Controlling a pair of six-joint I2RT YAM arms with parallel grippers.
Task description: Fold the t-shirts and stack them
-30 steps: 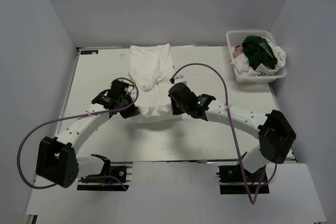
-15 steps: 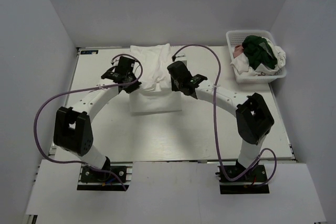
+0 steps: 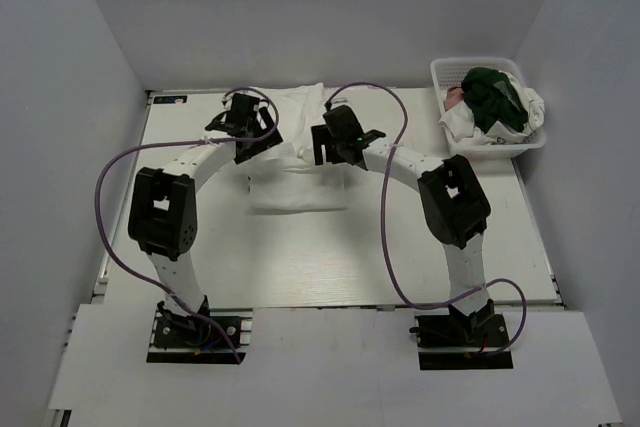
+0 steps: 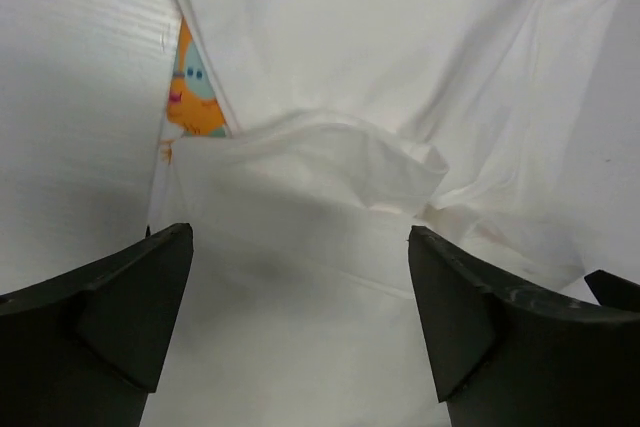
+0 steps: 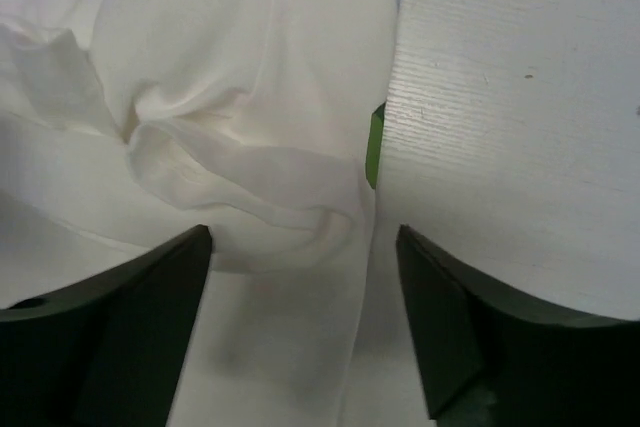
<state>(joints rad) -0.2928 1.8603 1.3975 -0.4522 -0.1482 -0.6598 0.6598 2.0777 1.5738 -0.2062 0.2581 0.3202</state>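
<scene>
A white t-shirt (image 3: 297,185) lies folded on the table between both arms, its near part doubled over toward the back. My left gripper (image 3: 256,145) stands open over the fold's left edge, nothing between its fingers. In the left wrist view this gripper (image 4: 300,239) hovers above a rumpled fold (image 4: 330,162), with a bit of orange and teal graphic (image 4: 190,97) peeking out. My right gripper (image 3: 323,150) is open at the fold's right edge. In its own view the right gripper (image 5: 303,234) straddles the shirt's edge (image 5: 300,207).
A white lattice basket (image 3: 492,150) sits at the back right corner. It holds a dark green shirt (image 3: 492,92), a pink one (image 3: 455,97) and a white one (image 3: 533,107). Bare table (image 5: 520,127) lies right of the shirt. Purple cables loop above both arms.
Both grippers carried the shirt's near edge away toward the back of the table, folding it over. They then opened and let the cloth go.
</scene>
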